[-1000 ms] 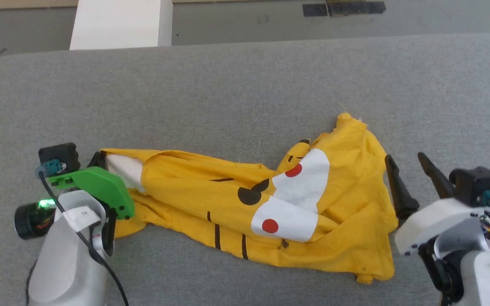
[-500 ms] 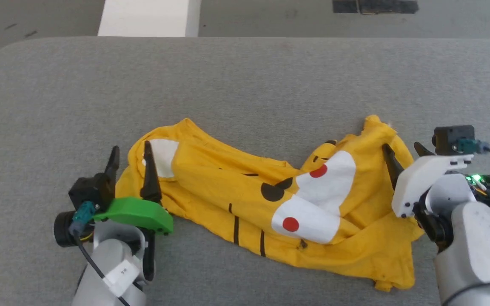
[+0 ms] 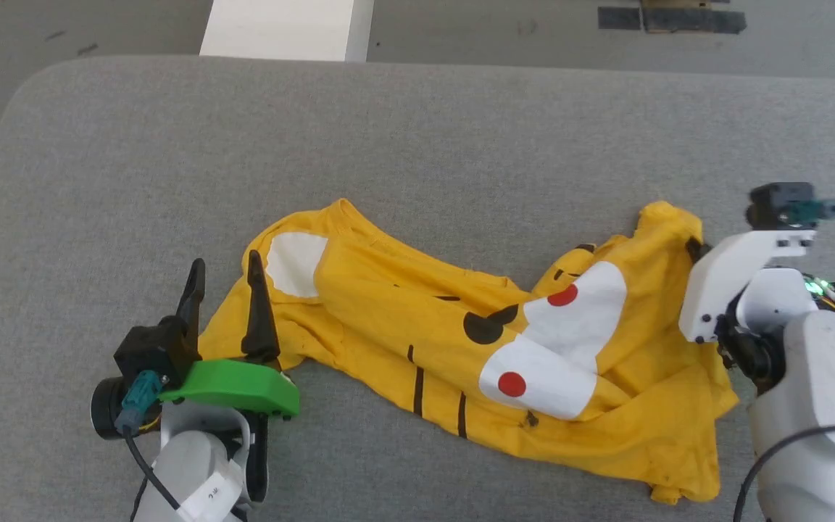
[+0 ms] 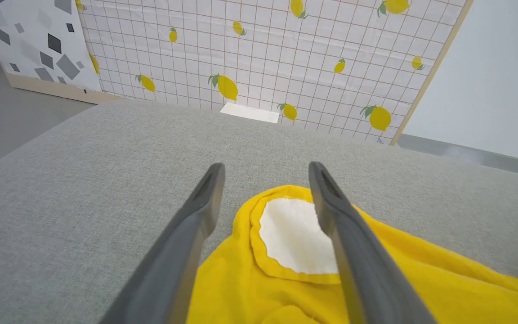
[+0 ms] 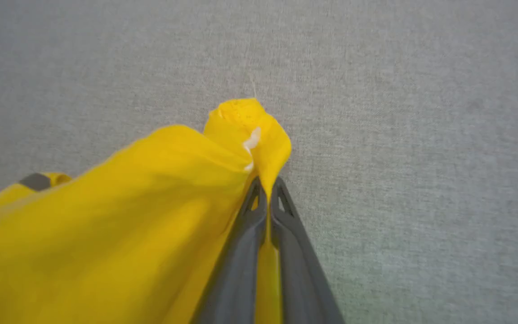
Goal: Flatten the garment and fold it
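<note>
Right gripper (image 5: 267, 183) pinches garment (image 3: 388, 322) — left gripper (image 3: 225, 259) agape.

I'm looking down on the grey fabric-covered top (image 3: 417, 138), its rounded far-left corner showing, and the yellow garment (image 3: 388, 319) is lying crumpled straight on it, sprawling from my left to my right across the near half. A white patch is facing up at its left end, the white face print with red dots and black stripes is showing towards the right, and loose folds are bunching up along the right edge
</note>
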Motion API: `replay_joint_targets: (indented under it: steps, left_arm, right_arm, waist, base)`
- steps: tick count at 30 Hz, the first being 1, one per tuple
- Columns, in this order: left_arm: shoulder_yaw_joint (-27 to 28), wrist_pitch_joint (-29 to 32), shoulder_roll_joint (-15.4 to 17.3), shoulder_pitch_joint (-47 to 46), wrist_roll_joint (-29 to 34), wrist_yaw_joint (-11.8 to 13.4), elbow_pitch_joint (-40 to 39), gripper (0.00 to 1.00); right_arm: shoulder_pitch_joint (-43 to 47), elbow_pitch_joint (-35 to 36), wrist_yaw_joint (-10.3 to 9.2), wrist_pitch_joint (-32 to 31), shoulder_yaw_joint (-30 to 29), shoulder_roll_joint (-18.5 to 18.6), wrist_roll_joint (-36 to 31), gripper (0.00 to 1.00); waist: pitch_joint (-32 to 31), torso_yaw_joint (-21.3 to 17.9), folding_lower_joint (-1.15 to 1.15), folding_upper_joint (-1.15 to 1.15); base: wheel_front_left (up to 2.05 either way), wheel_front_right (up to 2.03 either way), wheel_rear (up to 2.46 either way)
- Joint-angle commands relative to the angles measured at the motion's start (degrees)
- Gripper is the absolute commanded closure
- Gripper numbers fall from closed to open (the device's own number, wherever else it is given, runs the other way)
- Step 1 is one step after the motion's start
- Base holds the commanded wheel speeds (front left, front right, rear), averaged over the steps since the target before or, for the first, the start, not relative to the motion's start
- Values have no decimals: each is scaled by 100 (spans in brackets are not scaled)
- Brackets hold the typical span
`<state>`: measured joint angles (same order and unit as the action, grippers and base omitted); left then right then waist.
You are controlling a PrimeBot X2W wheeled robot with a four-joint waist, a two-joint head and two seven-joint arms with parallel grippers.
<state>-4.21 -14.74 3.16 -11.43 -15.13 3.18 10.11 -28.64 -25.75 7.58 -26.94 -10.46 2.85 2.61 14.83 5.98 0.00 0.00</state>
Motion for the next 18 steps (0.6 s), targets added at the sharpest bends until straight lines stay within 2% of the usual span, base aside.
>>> replay_joint_targets:
  steps: [1, 3, 6, 9, 11, 15, 18]
  left_arm:
    - [14, -25, -26, 99, 21, 24, 15, 0]
    - [63, -25, -26, 137, 59, 29, 54, 0]
    - [148, -25, -27, 224, 91, 32, 96, 0]
    - [251, -25, -27, 328, 92, 33, 74, 0]
    - [321, -25, -27, 364, 106, 15, 70, 0]
    - [372, -26, -27, 445, 133, 35, 18, 0]
    - [390, -26, -27, 476, 142, 28, 7, 0]
  right_arm:
    - [221, 271, -9, 196, 30, 3, 188, 100]
    - [565, 819, -9, 348, 159, 3, 440, 100]
    - [1342, 1892, -9, 207, 378, 3, 754, 100]
    - [2443, 3087, -9, -369, 387, 3, 1129, 100]
    - [3192, 3620, -9, -898, 270, 3, 1281, 100]
    - [4355, 3965, -9, -1876, 34, 3, 1514, 100]
    - [4714, 3890, -9, -2157, -184, 3, 1526, 100]
  waist:
    - [-164, -127, 0, 0]
    - [-284, -229, 0, 0]
    - [-466, -395, 0, 0]
    - [-600, -586, 0, 0]
    - [-643, -692, 0, 0]
    - [-708, -846, 0, 0]
    - [-717, -890, 0, 0]
  base:
    - [0, 0, 0]
    - [0, 0, 0]
    - [0, 0, 0]
    - [0, 0, 0]
    - [0, 0, 0]
    - [0, 0, 0]
    - [0, 0, 0]
